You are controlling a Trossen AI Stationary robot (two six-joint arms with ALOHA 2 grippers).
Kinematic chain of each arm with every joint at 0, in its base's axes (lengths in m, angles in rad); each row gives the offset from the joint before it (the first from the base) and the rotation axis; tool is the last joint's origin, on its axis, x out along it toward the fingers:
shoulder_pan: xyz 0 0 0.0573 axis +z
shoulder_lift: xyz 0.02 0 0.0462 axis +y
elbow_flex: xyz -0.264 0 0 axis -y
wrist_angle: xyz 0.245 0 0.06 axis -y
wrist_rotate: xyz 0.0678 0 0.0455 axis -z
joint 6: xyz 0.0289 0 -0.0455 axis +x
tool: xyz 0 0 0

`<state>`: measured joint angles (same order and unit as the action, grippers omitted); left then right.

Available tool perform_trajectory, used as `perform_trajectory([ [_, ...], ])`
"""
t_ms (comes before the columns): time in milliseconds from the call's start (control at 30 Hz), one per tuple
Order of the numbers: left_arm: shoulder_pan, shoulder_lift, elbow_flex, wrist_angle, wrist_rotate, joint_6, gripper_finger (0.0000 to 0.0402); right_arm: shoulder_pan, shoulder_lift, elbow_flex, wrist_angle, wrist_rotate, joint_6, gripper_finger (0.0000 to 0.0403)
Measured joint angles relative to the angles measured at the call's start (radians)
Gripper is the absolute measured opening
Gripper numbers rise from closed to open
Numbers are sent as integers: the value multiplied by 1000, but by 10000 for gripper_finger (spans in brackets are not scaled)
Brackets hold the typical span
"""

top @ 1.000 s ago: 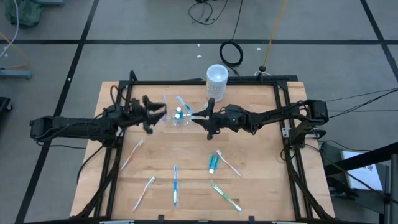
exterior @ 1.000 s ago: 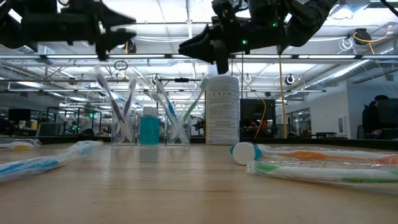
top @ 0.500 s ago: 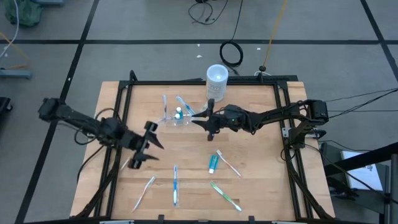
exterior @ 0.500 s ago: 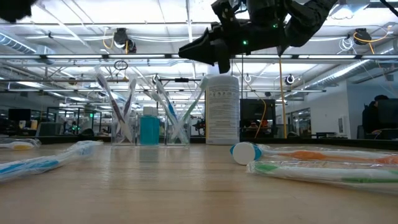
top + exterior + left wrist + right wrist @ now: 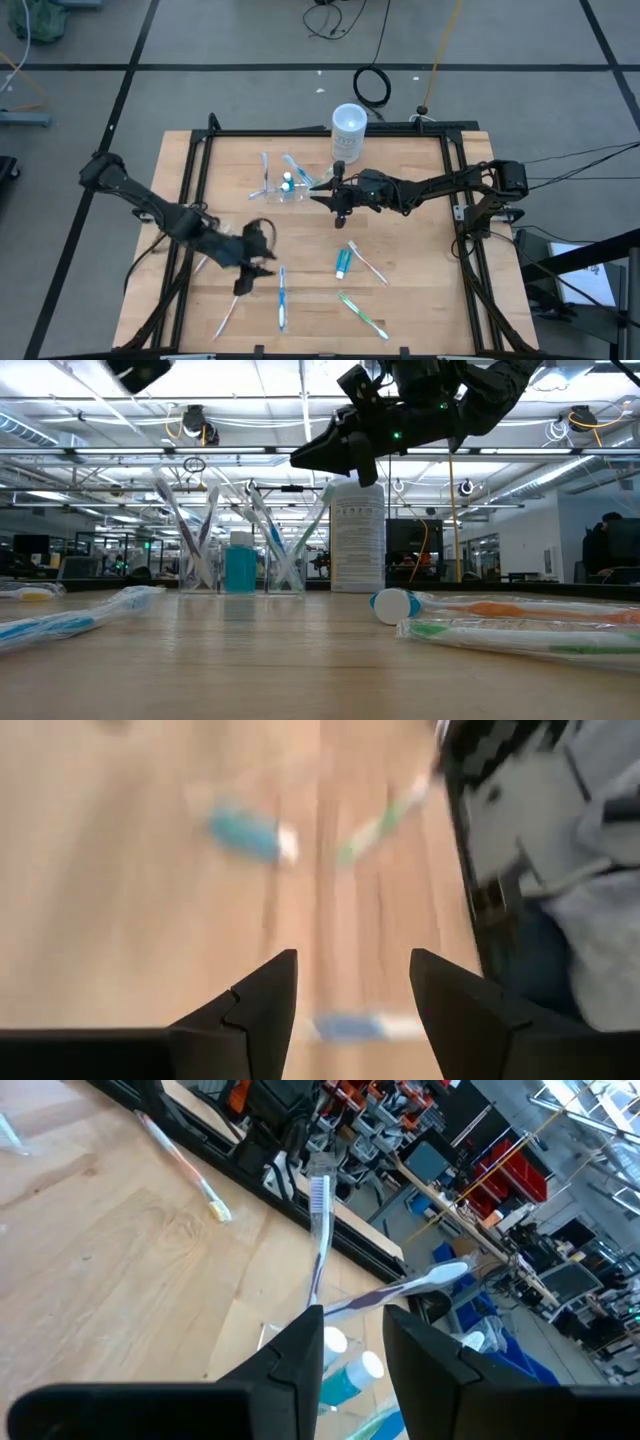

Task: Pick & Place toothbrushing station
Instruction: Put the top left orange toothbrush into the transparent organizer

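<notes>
Pale wood-grain worktop [image 5: 420,290]; black arms; white cup [image 5: 347,131]; clear station [image 5: 283,187] holding teal tube [image 5: 240,568]; green toothbrush [image 5: 362,316].

The right tool [image 5: 331,192] hangs over the table [image 5: 420,300], just beside the clear tray [image 5: 283,187], which holds upright toothbrushes. Behind that tool stands a cup [image 5: 347,131]. The left tool [image 5: 258,256] hangs well apart from the tray, with a toothbrush [image 5: 282,298] lying just beside it.
</notes>
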<state>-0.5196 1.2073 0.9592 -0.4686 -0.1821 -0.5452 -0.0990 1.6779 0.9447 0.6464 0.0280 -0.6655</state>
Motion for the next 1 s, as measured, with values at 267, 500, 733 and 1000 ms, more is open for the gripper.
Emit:
perform_trajectory([
  [267, -92, 128, 11, -345, 193, -709, 202, 2, 0, 0, -4, 0, 0, 100],
  [500, -200, 218, 11, -628, 95, -845, 202, 2, 0, 0, 17, 0, 0, 100],
  [733, -194, 237, -26, -693, 24, -848, 202, 3, 0, 0, 40, -3, -1, 100],
  [1000, -73, 213, -210, -691, 244, -802, 202, 3, 0, 0, 39, -4, -1, 100],
])
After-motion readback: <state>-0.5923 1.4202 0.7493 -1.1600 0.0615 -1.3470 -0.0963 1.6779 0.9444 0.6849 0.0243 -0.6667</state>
